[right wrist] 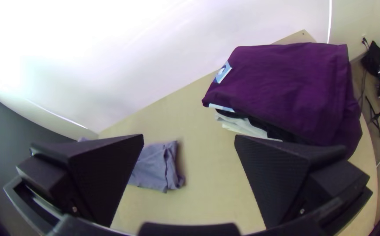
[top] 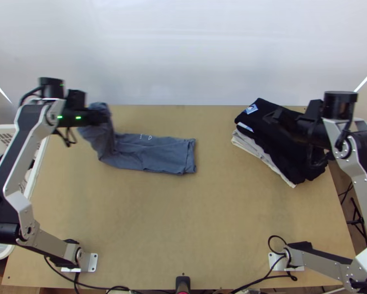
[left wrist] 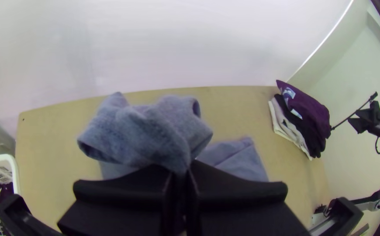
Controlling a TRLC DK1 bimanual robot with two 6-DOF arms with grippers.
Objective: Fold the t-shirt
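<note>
The left arm bends outward at the elbow, its forearm running up the table (top: 183,220) to the left gripper (top: 103,116), which points inward over the far left. Its fingers are pinched together on one end of the grey-blue t-shirt (top: 156,154) — that end is lifted and bunched, the rest lying in a folded strip. The right arm, also bowed outward, holds its right gripper (top: 276,117) above the stack of folded clothes (top: 286,152) — fingers wide apart, nothing between them.
</note>
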